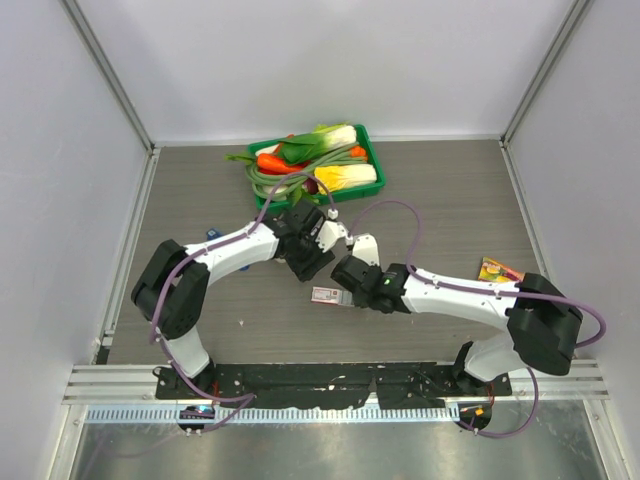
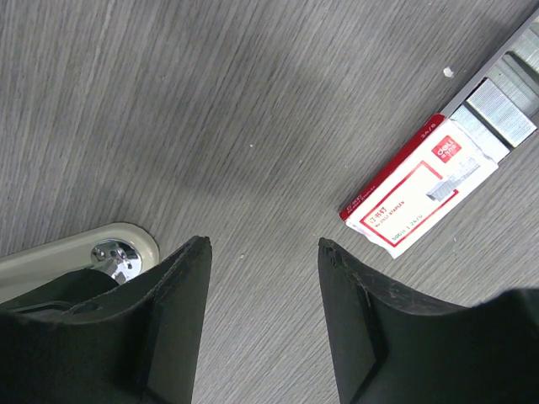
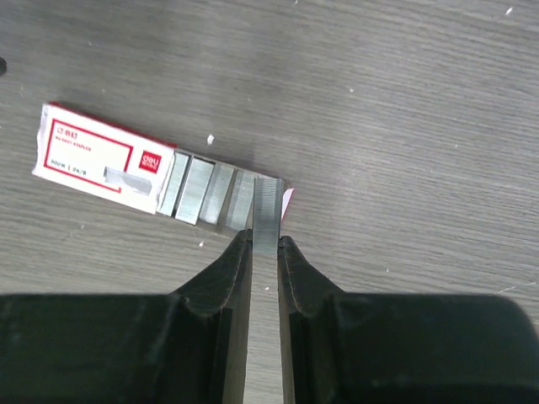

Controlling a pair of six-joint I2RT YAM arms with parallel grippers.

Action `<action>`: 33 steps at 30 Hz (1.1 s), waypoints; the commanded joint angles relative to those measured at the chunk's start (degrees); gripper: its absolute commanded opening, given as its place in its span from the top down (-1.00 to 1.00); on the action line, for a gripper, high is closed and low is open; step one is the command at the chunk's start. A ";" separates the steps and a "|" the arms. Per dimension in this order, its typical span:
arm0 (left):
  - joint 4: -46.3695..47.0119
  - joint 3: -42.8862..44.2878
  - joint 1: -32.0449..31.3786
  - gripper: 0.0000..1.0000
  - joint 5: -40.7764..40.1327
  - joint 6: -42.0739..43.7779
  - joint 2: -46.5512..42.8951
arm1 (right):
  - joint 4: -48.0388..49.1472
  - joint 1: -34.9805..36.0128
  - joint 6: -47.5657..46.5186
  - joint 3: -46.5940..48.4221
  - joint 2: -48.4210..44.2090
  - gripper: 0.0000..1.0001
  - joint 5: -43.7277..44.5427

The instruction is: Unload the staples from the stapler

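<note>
Right gripper (image 3: pixel 264 244) pinches staples (image 3: pixel 267 210) at box (image 3: pixel 93 156) end, frame centre; best lowered level, then released. Left gripper (image 2: pixel 263 244) parted, empty.

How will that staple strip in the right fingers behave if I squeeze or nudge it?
Likely stiff yet brittle: the staple strip is thin, ribbed metal and may snap. Probably light and slippery; the right fingers pinch only its near end.
</note>
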 commanded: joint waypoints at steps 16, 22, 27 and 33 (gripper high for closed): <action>2.80 -1.48 -0.23 -0.15 0.86 -1.03 -1.77 | -8.81 -2.79 -9.76 6.97 8.00 0.87 -11.35; 3.68 -2.27 -0.23 -0.15 1.04 -1.03 -2.12 | -10.12 -3.94 -10.99 8.73 9.14 0.88 -11.88; 4.12 -2.97 -0.23 -0.14 1.21 -0.94 -2.91 | -10.48 -4.47 -11.25 9.52 10.02 0.89 -12.23; 4.91 -3.58 -0.23 -0.15 1.56 -1.03 -2.91 | -10.30 -4.73 -11.60 10.49 11.16 0.94 -12.41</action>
